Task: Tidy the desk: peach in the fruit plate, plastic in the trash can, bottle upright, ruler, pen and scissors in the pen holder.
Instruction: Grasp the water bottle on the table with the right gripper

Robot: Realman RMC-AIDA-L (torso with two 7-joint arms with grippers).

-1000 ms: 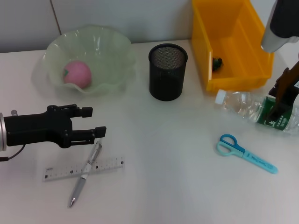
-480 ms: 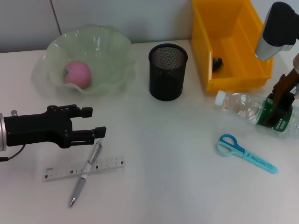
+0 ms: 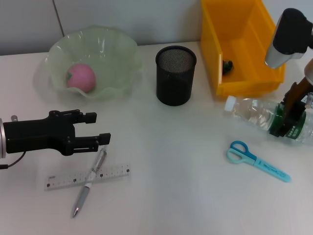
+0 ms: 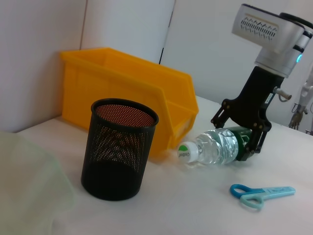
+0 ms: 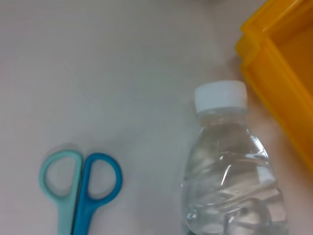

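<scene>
Here the right gripper (image 3: 288,115), at the frame's right edge, has its fingers spread astride the lying bottle (image 3: 259,113); the left gripper (image 3: 100,128), released, hovers lower left above the pen (image 3: 89,182).

From the head camera we look forward and steeply down on the white counter (image 3: 171,186), taking in everything from the green fruit plate (image 3: 93,61) on our left to the yellow bin (image 3: 242,46) at far right. The left wrist camera sits low, near counter level, and faces across it toward the right side, with the mesh pen holder (image 4: 122,147) close in front. The right wrist camera looks almost straight down from very near, so the water bottle (image 5: 230,171) fills much of its picture. All three views share the bottle, the blue scissors (image 5: 80,188) and the yellow bin; the head and left wrist views also share the pen holder.
</scene>
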